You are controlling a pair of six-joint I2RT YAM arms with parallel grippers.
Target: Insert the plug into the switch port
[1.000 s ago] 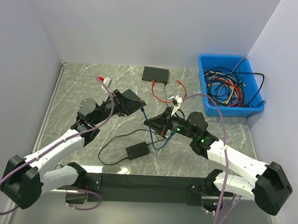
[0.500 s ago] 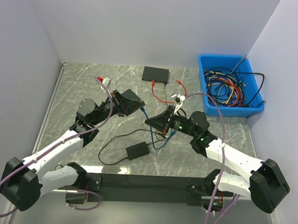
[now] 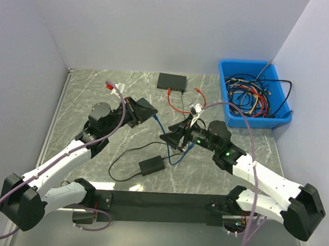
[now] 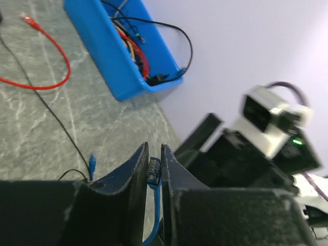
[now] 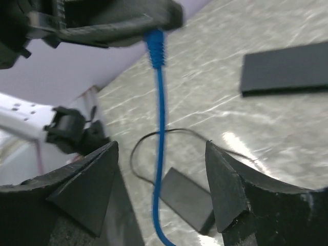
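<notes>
The blue plug (image 4: 154,171) is pinched between the jaws of my left gripper (image 4: 154,154), which is shut on it above the table. Its blue cable (image 5: 160,154) hangs down from the plug (image 5: 155,43) and passes untouched between the wide-apart fingers of my right gripper (image 5: 161,164), which is open. From above, the left gripper (image 3: 153,114) and right gripper (image 3: 172,139) face each other mid-table, with the blue cable (image 3: 163,135) between them. The black switch (image 3: 171,82) lies at the back centre, also showing as a dark slab (image 5: 284,66); its ports are visible on the front edge.
A blue bin (image 3: 253,94) full of cables stands at the back right. A red cable (image 3: 176,104) runs from the switch across the table. A black power brick (image 3: 151,166) with its thin black lead lies near the front. The cable's other blue end (image 4: 93,165) rests on the table.
My right gripper has opened and let go of the blue cable. My left gripper has closed on the plug and shifted slightly.
</notes>
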